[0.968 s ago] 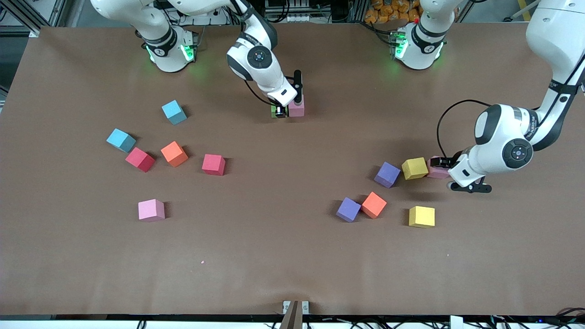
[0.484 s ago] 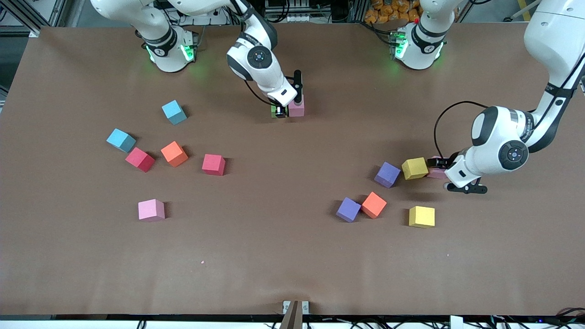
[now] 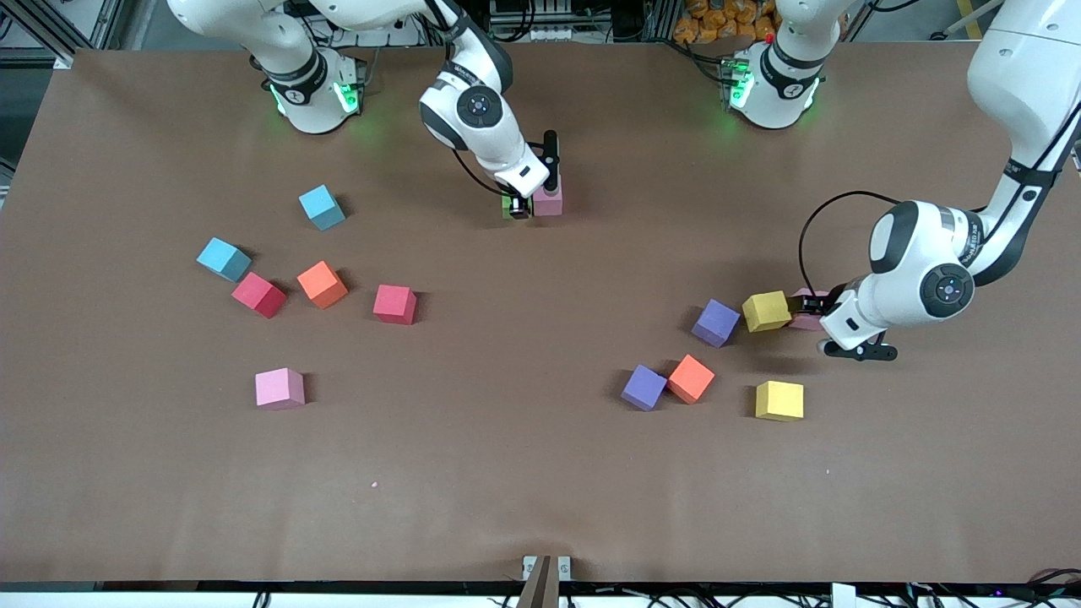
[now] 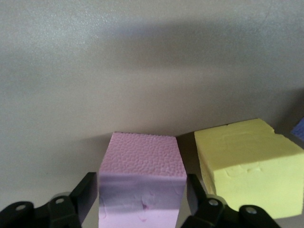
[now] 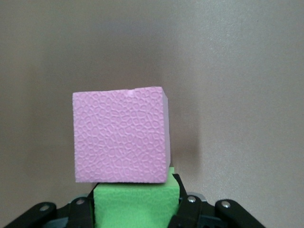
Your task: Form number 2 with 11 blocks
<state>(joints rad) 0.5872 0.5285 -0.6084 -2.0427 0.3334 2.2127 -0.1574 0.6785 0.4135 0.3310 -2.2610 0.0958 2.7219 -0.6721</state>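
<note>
My left gripper point(image 3: 806, 308) is down at the left arm's end of the table. Its fingers point(image 4: 194, 194) are on both sides of a pink block point(image 4: 142, 156), which touches a yellow block point(image 3: 766, 311). Near the robots' bases, my right gripper point(image 3: 517, 207) is shut on a green block point(image 5: 135, 204) that rests against another pink block point(image 3: 548, 201). Loose blocks lie nearer the camera: two purple point(image 3: 716, 323) point(image 3: 644, 388), an orange point(image 3: 691, 378) and a yellow point(image 3: 779, 400). Toward the right arm's end lie two red point(image 3: 258, 295) point(image 3: 395, 304), an orange point(image 3: 322, 284) and a pink point(image 3: 279, 388).
Two light-blue cubes point(image 3: 322, 207) point(image 3: 224, 258) lie toward the right arm's end, one touching a red block. A small bracket point(image 3: 546, 567) sits at the table edge nearest the camera.
The left arm has edged slightly toward the yellow block and its fingers have closed in on the pink block. The right arm has not moved.
</note>
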